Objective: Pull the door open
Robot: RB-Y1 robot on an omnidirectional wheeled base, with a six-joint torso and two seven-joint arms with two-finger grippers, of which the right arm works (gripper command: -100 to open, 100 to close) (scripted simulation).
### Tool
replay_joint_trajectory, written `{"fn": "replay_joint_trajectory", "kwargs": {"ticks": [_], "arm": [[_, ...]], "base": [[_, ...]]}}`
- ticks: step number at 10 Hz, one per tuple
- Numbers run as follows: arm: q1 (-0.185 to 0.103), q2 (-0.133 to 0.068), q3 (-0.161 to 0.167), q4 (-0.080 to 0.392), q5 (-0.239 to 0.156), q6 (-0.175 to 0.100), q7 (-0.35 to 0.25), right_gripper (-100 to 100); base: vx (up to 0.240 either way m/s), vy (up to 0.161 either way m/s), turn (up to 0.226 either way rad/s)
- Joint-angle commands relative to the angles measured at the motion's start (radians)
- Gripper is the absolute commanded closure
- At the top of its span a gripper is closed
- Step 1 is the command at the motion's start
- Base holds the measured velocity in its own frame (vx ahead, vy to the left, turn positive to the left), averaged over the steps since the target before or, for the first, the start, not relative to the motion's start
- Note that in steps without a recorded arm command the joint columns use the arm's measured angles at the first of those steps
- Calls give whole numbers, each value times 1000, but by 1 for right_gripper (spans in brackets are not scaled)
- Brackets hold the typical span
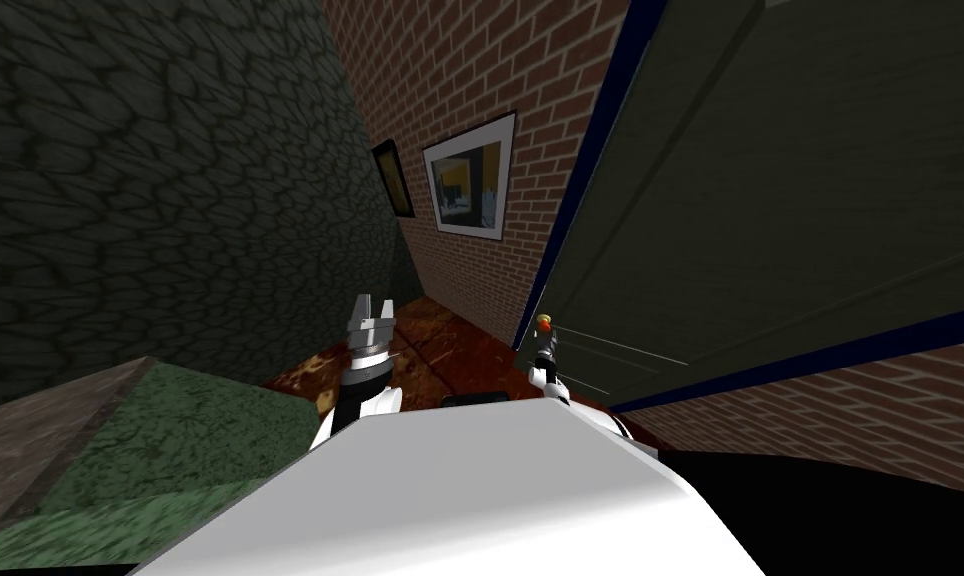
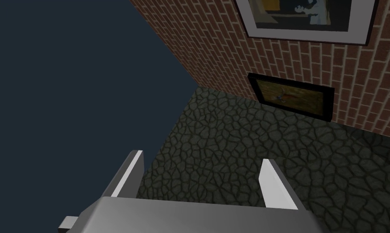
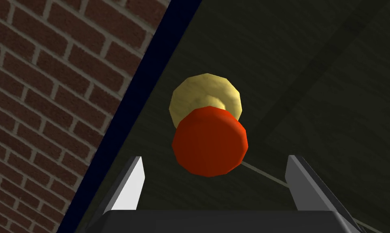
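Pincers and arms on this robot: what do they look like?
Each has two thin, light grey, blade-like fingers. The left pincer sits on a grey box, the right pincer on a dark one. The left arm is white with a dark joint.

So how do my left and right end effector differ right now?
Right end effector faces the door's red knob, close, not touching it. Left end effector points at the dark stone-patterned wall, away from the door, nothing between its fingers. Both are open.

No readable text, labels, brands, numbers or signs appear on anything here.
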Motion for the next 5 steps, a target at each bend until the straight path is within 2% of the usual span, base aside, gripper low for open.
{"fn": "replay_joint_trajectory", "kwargs": {"ticks": [1,4,5], "arm": [[-5,7,-1,1,-13,-1,-50,-100],[-15,19,-3,8,-34,-6,-125,-100],[-15,19,-3,8,-34,-6,-132,-100]], "base": [[-47,-13,51],[-58,-14,62],[-43,-14,26]]}}
